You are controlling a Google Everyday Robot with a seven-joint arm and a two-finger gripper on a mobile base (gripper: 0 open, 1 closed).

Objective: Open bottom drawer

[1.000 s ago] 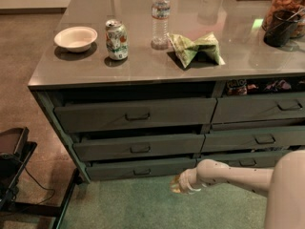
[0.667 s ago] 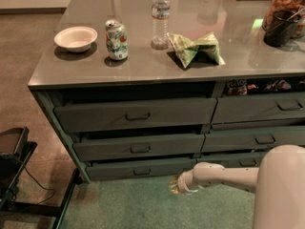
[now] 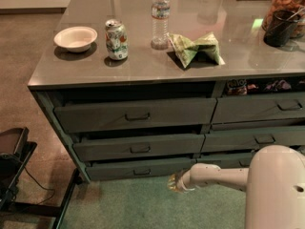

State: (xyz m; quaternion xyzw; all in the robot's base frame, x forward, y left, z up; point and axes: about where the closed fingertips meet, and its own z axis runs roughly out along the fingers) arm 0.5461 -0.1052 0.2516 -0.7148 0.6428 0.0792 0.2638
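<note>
The bottom drawer (image 3: pixel 114 169) is the slimmest dark grey-green front at the base of the left drawer stack, with a small dark pull handle (image 3: pixel 142 172) at its centre. It stands slightly out from the cabinet, like the two taller drawers above it. My gripper (image 3: pixel 174 182) is at the end of the white arm, low over the green carpet, just left of and a little below the drawer's right end. It is apart from the handle, to its right.
On the grey counter (image 3: pixel 267 56) stand a white bowl (image 3: pixel 75 37), a soda can (image 3: pixel 116 39), a water bottle (image 3: pixel 160 17) and a green chip bag (image 3: pixel 195 47). A second drawer stack (image 3: pixel 257 109) is at right. A black stand (image 3: pixel 14 166) sits at the left floor.
The arm's near white segment has swung further into view at the lower right. The gripper stays at about the same spot by the bottom drawer's right end.
</note>
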